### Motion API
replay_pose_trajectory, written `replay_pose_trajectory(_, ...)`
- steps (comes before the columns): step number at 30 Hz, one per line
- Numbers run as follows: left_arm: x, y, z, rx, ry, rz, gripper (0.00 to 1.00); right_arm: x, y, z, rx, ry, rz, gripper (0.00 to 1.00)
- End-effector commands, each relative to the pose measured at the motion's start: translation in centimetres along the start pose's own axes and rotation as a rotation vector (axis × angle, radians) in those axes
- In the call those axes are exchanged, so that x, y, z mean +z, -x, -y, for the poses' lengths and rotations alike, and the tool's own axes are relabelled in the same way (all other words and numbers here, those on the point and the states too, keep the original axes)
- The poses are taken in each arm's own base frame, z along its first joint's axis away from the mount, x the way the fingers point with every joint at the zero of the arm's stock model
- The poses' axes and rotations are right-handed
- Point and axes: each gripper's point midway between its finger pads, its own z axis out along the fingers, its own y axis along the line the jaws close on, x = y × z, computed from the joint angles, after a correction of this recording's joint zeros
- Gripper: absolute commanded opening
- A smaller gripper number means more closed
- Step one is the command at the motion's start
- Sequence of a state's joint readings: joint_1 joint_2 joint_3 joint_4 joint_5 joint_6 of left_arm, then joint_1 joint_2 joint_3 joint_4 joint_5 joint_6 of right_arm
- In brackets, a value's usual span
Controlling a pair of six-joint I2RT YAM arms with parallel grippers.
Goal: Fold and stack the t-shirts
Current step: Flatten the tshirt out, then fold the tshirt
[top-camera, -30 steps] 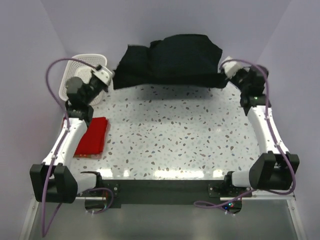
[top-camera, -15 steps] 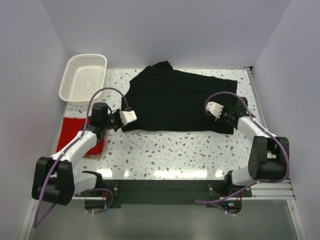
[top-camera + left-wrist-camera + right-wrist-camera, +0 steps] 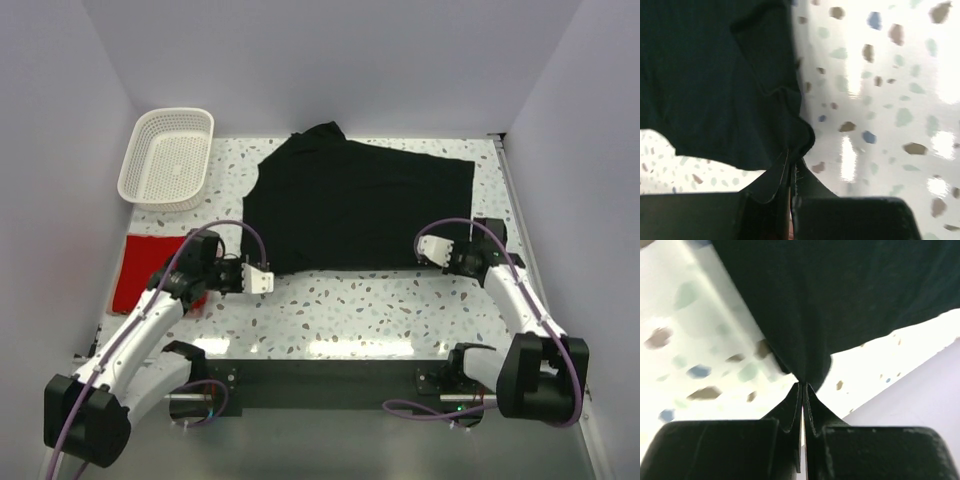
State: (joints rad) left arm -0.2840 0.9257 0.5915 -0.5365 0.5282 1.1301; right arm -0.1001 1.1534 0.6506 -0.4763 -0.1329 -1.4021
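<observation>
Clamped on black t-shirt (image 3: 360,205) near corners: left gripper (image 3: 791,164) left, right gripper (image 3: 803,390) right; body lies far of jaws, seemingly flat.

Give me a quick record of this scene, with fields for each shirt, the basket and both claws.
black t-shirt: spread flat on the speckled table, not yet folded
red t-shirt: folded rectangle at the table's left edge, partly under the left arm
white lattice basket: far left, empty
left claw: shut on the black t-shirt's near left corner
right claw: shut on its near right corner
stack: not made yet, the shirts lie apart
</observation>
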Motion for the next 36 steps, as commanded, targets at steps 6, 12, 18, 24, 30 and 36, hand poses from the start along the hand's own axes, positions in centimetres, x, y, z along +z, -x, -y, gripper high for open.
replay_pose_trajectory(6, -1.3, -1.1, 7.6, 0.024, -0.254, -0.038, 0.00, -0.7, -2.6, -7.7, -0.091, 0.189, -0.089, 0.00)
replay_pose_trajectory(12, -1.5, -1.2, 7.5, 0.019, -0.286, -0.064, 0.00, -0.7, -2.8, -7.7, -0.062, 0.214, -0.097, 0.00)
replay_pose_trajectory(18, -0.9, -0.6, 5.9, -0.008, -0.264, -0.052, 0.00, -0.8, -2.9, -7.0, -0.015, 0.256, -0.107, 0.00)
replay_pose_trajectory(24, -0.2, 1.1, 0.3, -0.047, -0.203, -0.064, 0.00, -0.6, -2.6, -4.9, 0.009, 0.260, -0.102, 0.00)
replay_pose_trajectory(30, 1.3, 1.9, -4.9, -0.047, -0.179, -0.085, 0.00, -0.1, -2.1, -2.3, 0.047, 0.310, -0.096, 0.00)
replay_pose_trajectory(36, 3.5, 1.0, -10.4, -0.055, -0.151, -0.121, 0.00, 0.7, -2.0, 1.0, 0.068, 0.323, -0.113, 0.00)
